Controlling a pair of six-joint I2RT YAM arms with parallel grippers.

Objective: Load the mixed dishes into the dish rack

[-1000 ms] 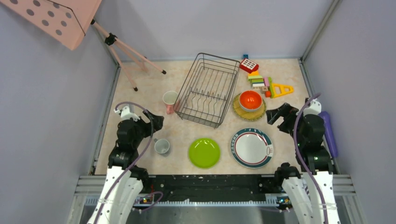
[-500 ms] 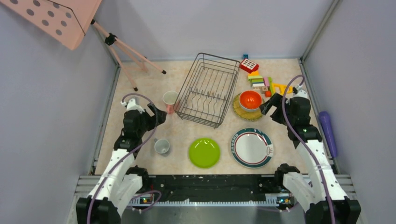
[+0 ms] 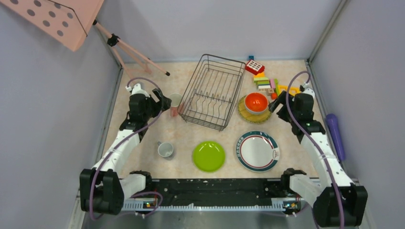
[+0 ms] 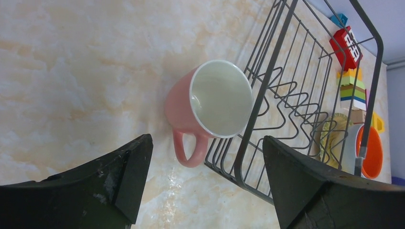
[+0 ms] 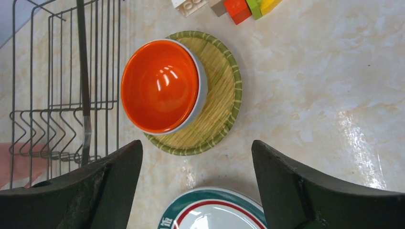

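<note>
Top external view gives me the layout: the dish rack (image 3: 213,90) sits at the back centre of the worktop (image 3: 143,125), turned at a slant, with nothing in it. The left hand (image 3: 164,104) hovers just beside the pink cup (image 4: 210,105), which stands mouth up at the rack's left side. On the left wrist view I see both fingers spread wide with the cup framed between them and neither touching it, so that hand is released. I cannot tell whether the cup touches the wire.

The right hand (image 3: 276,104) is also released. Its fingers are spread above the worktop, near the orange bowl (image 5: 160,86). The bowl rests on the round woven mat (image 5: 219,95), just to the right of the rack.

Nearer the arm bases, the lime-green plate (image 3: 208,156) and the white plate with the green-red rim (image 3: 257,151) lie side by side and apart. A whitish cup (image 3: 165,150) stands left of the green plate. Toy blocks (image 3: 265,82) sit behind the bowl.
</note>
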